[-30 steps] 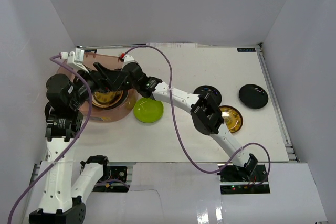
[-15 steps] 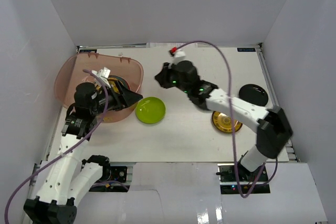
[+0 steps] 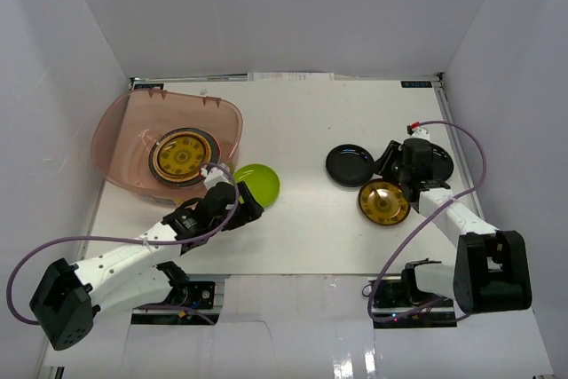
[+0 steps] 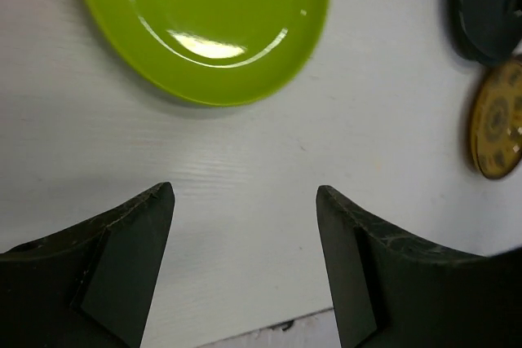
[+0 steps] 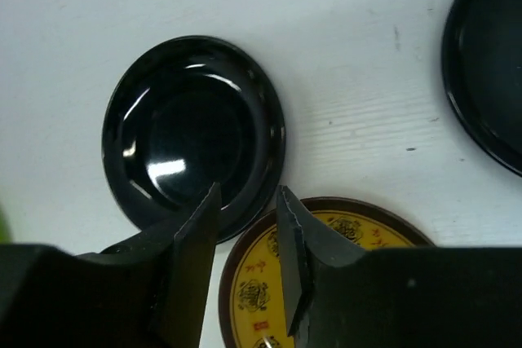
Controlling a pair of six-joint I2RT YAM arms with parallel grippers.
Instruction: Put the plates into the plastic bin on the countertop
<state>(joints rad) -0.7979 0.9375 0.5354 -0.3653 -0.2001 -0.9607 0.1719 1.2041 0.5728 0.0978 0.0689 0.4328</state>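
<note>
**Plainly, both grippers were empty and plates were left to move**

Nearest you, the left gripper (image 4: pixel 245 191) hung low over the white countertop (image 3: pixel 311 237). Its jaws were spread wide and nothing was between them. It faced the lime green plate (image 4: pixel 204 22), which lay flat just ahead and apart from the fingers. I'd judge that wide spread was meant to take the plate's near rim (a shallow plate on a flat top offers little else to bite).

Further right, the gold plate (image 3: pixel 383 201) sat flat with its edge touching or just tucked beside the small black plate (image 3: pixel 349 164). The right gripper (image 5: pixel 246 195) hovered over that very seam. Its fingers were parted only narrowly and gripped nothing I could see. With two rims so close, you risked catching both or nudging one onto the other. A second black plate (image 5: pixel 489 63) lay just beyond, mostly under the right arm in the top view.

Farthest, at the back left, the plastic bin (image 3: pixel 133 113) held a gold-patterned plate (image 3: pixel 182 155) lying level on its floor, on top of what looked like others. Judged so, the task was only partly done, and the lime plate was the shortest carry.
</note>
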